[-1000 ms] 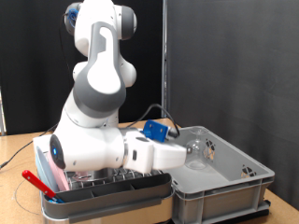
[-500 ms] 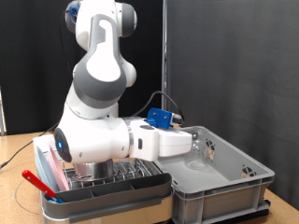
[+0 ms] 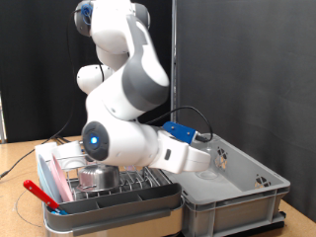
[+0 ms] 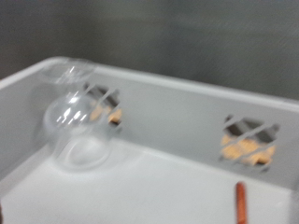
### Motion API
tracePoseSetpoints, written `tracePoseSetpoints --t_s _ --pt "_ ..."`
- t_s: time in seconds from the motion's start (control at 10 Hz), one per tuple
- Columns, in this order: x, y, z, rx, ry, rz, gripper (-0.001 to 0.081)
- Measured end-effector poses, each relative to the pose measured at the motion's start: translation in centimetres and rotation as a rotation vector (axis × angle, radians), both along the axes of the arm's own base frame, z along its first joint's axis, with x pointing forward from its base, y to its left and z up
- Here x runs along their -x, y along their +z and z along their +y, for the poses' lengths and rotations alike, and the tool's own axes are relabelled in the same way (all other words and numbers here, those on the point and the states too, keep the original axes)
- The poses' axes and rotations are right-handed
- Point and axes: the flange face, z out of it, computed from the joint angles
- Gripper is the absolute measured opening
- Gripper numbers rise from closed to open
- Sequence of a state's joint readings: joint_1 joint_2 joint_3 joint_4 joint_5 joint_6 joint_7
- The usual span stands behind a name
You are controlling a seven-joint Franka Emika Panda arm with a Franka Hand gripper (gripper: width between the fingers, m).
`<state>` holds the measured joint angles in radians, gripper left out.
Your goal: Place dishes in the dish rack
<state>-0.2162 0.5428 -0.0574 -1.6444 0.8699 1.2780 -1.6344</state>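
Claw (image 3: 218, 158): reaching into the grey bin (image 3: 247, 193) at the exterior view's right; we cannot tell whether its fingers are apart or together. Clear glass (image 4: 75, 126): inside the bin, near the claw. Steel cup (image 3: 98, 177) and pink plate (image 3: 61, 181): in the dish rack (image 3: 128, 193). Red utensil (image 3: 39, 191): at the rack's left edge.

Exterior view: off the arm, low and close, facing the white arm (image 3: 128, 138) side-on, with the dish rack (image 3: 118, 183) at its left and the grey bin (image 3: 232, 197) at its right, dark backdrop behind
Wrist view: on the hand, close inside the bin, facing its pale inner wall (image 4: 187, 121) with cut-out handle slots
Shared: the bin's interior and the clear glass (image 4: 75, 126) (image 3: 209, 163) standing in it
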Motion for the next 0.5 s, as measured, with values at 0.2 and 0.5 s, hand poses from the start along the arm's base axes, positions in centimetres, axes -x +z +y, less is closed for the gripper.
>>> tracePoseSetpoints --t_s 0.2,0.5 --pt "0.0 -0.8 1.3 0.108 0.051 0.007 0.0806" --pt "-0.3 -1.2 5.6 0.26 0.154 0.008 0.0806"
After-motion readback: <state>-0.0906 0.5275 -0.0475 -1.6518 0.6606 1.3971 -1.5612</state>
